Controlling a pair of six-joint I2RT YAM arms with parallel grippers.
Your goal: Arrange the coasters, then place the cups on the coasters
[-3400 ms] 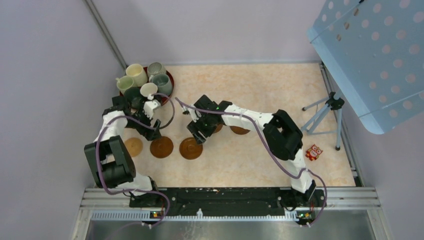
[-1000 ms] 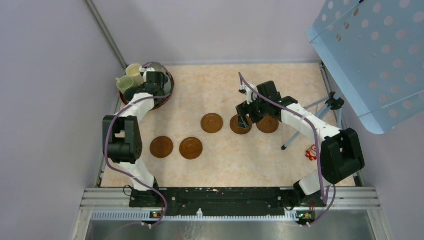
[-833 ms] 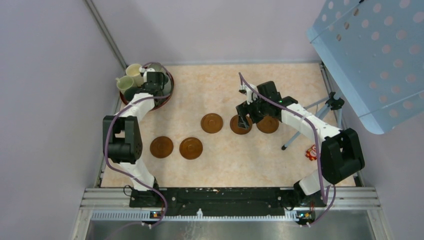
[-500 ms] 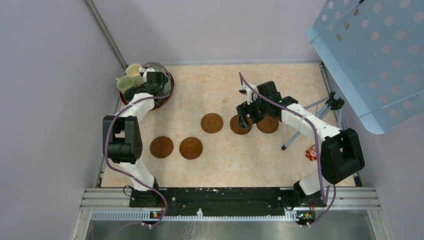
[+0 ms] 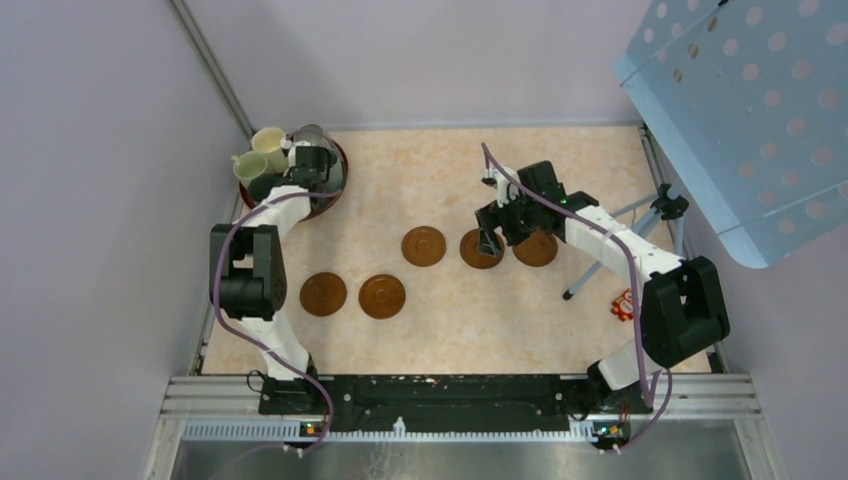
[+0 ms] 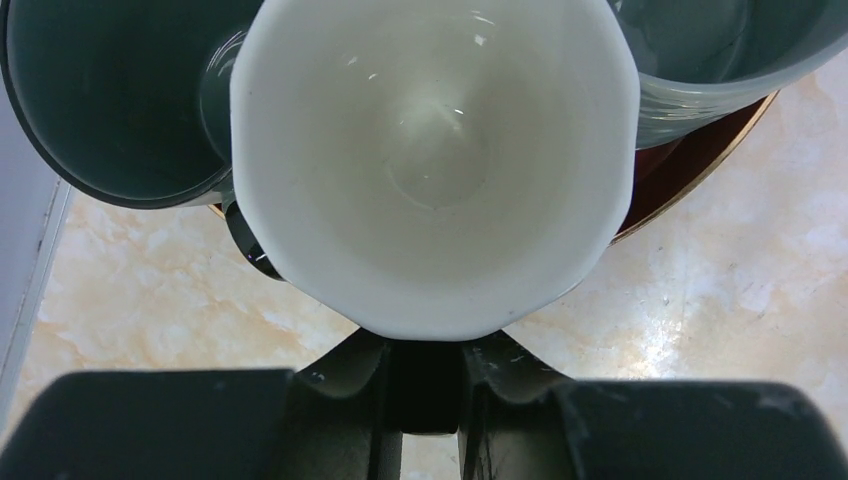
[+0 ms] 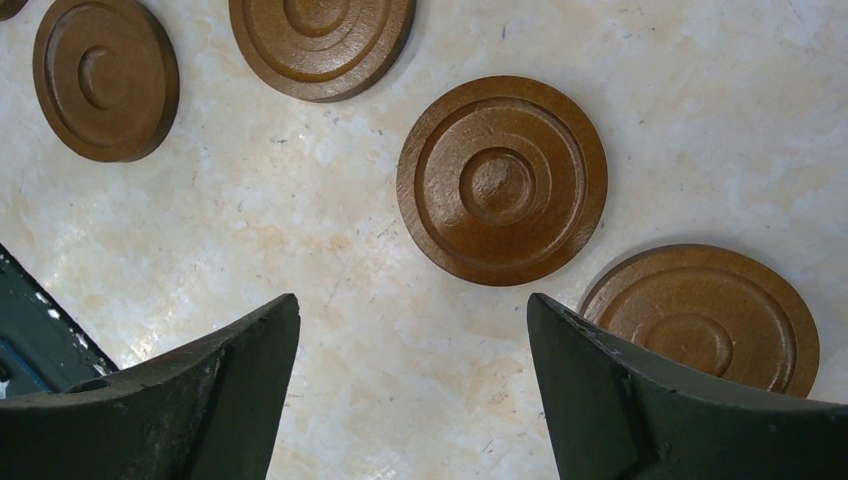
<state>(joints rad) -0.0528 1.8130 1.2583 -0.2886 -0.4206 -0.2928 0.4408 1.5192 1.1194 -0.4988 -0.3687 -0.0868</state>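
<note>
Five round brown wooden coasters point(image 5: 424, 245) lie out, all bare; left hand point(image 6: 430, 352) clamps the handle of a cream faceted ceramic cup point(image 6: 435, 160), right hand point(image 7: 410, 320) hangs with jaws apart

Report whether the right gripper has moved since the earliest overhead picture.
Yes. The right gripper has shifted right, away from the dark red tray and toward the tripod.
</note>
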